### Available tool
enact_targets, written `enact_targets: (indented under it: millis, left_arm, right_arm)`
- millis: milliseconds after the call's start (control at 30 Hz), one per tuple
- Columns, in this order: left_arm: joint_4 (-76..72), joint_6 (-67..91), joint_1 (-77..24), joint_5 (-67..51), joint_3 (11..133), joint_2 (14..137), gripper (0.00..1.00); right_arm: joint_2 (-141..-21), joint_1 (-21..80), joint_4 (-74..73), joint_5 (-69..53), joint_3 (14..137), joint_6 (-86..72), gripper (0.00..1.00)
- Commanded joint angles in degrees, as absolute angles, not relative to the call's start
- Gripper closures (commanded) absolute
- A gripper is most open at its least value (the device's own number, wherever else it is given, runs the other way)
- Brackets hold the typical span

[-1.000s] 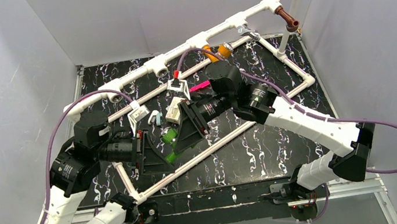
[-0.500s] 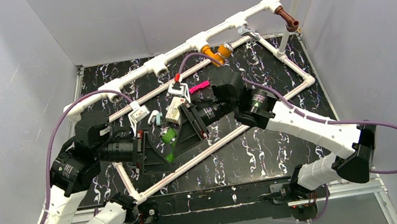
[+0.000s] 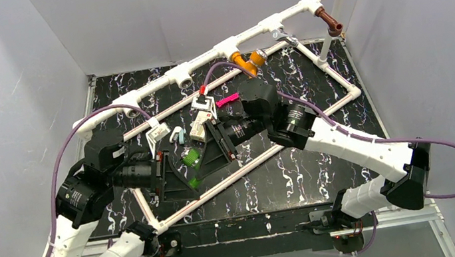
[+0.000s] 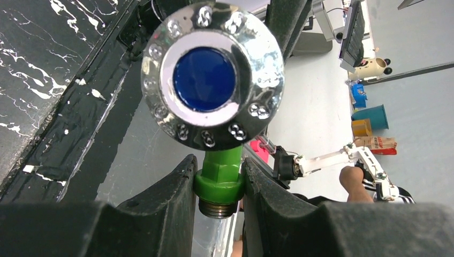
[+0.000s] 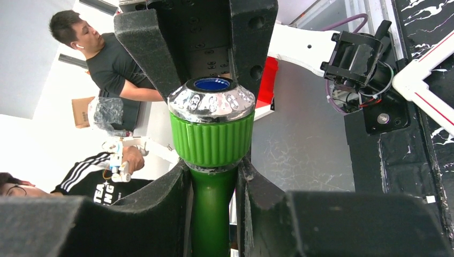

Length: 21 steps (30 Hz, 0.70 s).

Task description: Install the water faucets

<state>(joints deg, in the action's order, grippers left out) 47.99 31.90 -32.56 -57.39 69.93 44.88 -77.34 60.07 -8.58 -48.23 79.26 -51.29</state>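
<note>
A green water faucet [image 3: 193, 158] with a ribbed knob and a chrome, blue-centred cap hangs above the table's middle, between both grippers. My left gripper [image 4: 218, 161] is shut on the collar of the green faucet [image 4: 219, 181], just above its threaded end. My right gripper [image 5: 213, 167] is shut on the smooth stem of the green faucet [image 5: 212, 138], right under the knob. In the top view the left gripper [image 3: 180, 177] and right gripper [image 3: 210, 154] face each other. An orange faucet [image 3: 242, 63] and a brown faucet [image 3: 329, 21] sit in tees of the white pipe frame [image 3: 158, 83].
Two pipe tees [image 3: 185, 80] [image 3: 132, 112] at the left show open sockets. A pink strip [image 3: 227, 100], white clips [image 3: 158, 132] [image 3: 203, 104] and a small pale piece [image 3: 177, 134] lie inside the frame. Grey walls close in three sides.
The right gripper's jaws have closed onto the green faucet's stem, and that arm has edged slightly left. The left gripper has kept its hold and place.
</note>
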Motion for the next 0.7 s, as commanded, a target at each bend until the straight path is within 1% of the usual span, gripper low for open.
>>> enact_targets:
  millis: [0, 100, 133, 267, 333, 400, 467, 533, 633, 667]
  left_arm:
    - [48.8, 31.2, -32.8, -57.5, 70.3, 44.4, 1.00]
    - [48.5, 31.3, -32.7, -57.5, 70.3, 44.4, 1.00]
    - [48.5, 31.3, -32.7, -57.3, 70.3, 44.4, 0.96]
    - [48.3, 31.1, -32.8, -56.6, 71.0, 44.7, 0.67]
    - [48.4, 30.5, -32.8, -55.7, 72.2, 45.0, 0.46]
    - [48.2, 30.0, -32.7, -54.5, 73.8, 45.3, 0.35]
    - [47.8, 29.8, -32.8, -52.5, 76.4, 46.0, 0.29]
    - [49.0, 28.1, -32.8, -48.7, 80.5, 47.5, 0.26]
    - [52.0, 24.8, -32.7, -37.5, 88.3, 51.3, 0.24]
    - [53.6, 22.7, -32.8, -32.1, 92.4, 52.9, 0.24]
  right_arm:
    - [-76.3, 60.9, -5.4, -48.2, 78.6, -50.9, 0.99]
    - [-75.4, 61.3, -6.0, -46.7, 78.3, -49.7, 0.99]
    - [-75.1, 61.3, -6.3, -46.0, 78.1, -49.4, 0.99]
    - [-73.5, 61.3, -6.6, -44.3, 76.8, -49.3, 0.99]
    - [-72.4, 61.3, -7.5, -43.1, 76.4, -48.6, 0.99]
    - [-71.1, 61.3, -9.4, -41.3, 76.6, -47.2, 0.99]
    - [-69.7, 61.2, -12.4, -38.8, 77.5, -44.8, 0.99]
    - [-68.3, 61.2, -16.5, -35.4, 78.9, -42.0, 0.99]
    - [-65.5, 61.2, -21.5, -29.4, 80.8, -38.1, 0.99]
    - [-64.5, 61.2, -22.8, -26.8, 81.2, -36.6, 0.99]
